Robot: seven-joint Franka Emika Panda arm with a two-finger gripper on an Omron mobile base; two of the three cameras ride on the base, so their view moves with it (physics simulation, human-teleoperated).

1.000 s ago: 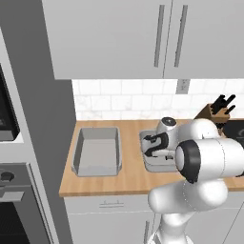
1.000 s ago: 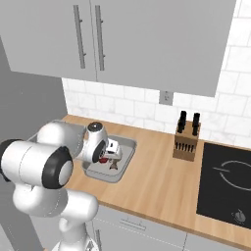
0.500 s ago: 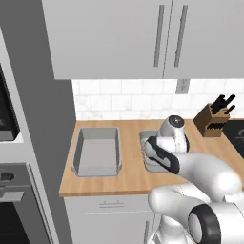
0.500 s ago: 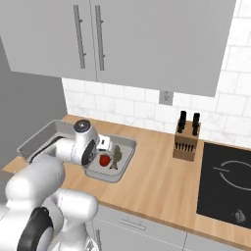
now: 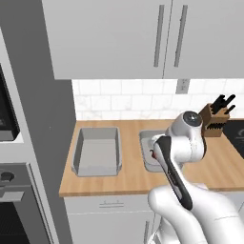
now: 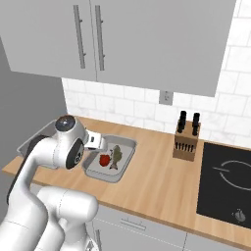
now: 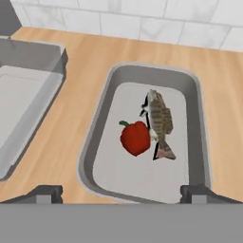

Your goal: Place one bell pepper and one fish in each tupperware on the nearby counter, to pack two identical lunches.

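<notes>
Since 1 s ago the arm has swung back and up off the right-hand tub, and the fish and pepper now sit in plain sight inside it. Gripper (image 7: 121, 191) hangs above that tub's near end, tips spread wide apart at the bottom corners of the hand view, nothing between them.

Right below: tupperware (image 7: 197, 123) with 1 red bell pepper (image 7: 135, 137) and 1 fish (image 7: 159, 122) lying side by side, touching, roughly mid-tub. Right base view confirms both in the same tub (image 6: 125, 145). That lunch looks packed.

Next tub over, toward the wall panel: second tupperware (image 5: 78, 155), separate from the first with bare counter (image 5: 131, 178) between them. Its floor is bare in the left base view and in the hand view (image 7: 57, 71). No pepper, no fish.

Status, my read: 1 of 2 lunches done, half the task left. Still needed: 1 pepper and 1 fish into the bare tub. No spare pepper or fish on this stretch of counter; the knife block (image 6: 186, 143) and cooktop (image 6: 230, 181) are the only other things on it, so the supply must be elsewhere.
</notes>
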